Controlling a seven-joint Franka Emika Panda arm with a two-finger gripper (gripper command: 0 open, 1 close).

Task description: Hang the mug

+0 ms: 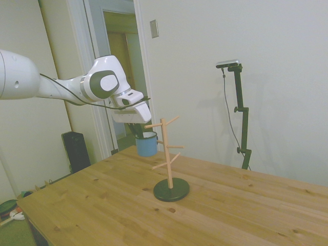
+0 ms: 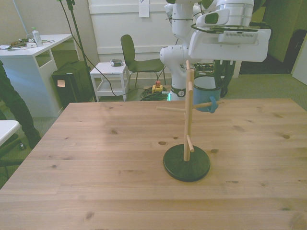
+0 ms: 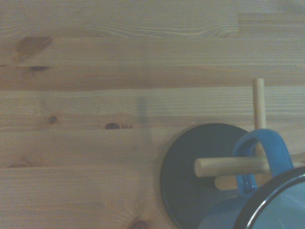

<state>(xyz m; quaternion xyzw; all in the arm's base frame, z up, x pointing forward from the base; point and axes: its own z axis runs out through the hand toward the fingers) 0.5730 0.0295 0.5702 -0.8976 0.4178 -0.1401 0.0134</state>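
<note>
A wooden table [image 1: 102,205] of pale knotty pine planks fills the lower part of the side view, with dark knots and visible seams between the boards. Behind it stand plain light walls and a white-framed doorway in the upper left of the side view. The front view shows more of the room: a dark chair [image 2: 136,60] near the top middle, a small white side table [image 2: 109,76] just left of it, a white desk [image 2: 29,52] in the upper left, and a person's dark-clothed leg [image 2: 12,103] cut off at the left edge.

The peg stand [image 1: 167,159] has a slim, light wooden pole with thin round pegs angled outward, set in a flat, round, dark base. The mug [image 1: 146,144] is small, light blue and glossy, with a dark thin rim, a white inside and a loop handle; it hangs in the air just left of the pole in the side view, well above the table. In the wrist view its handle [image 3: 259,160] circles one peg [image 3: 231,166], the peg passing through the loop.

The gripper [image 1: 137,129] is grasping the mug at its rim, dark fingers reaching down into it from the white hand. In the front view the fingers are plainly visible between the hand and the mug [image 2: 207,98]. The wrist view cuts off most of the mug's body.
</note>
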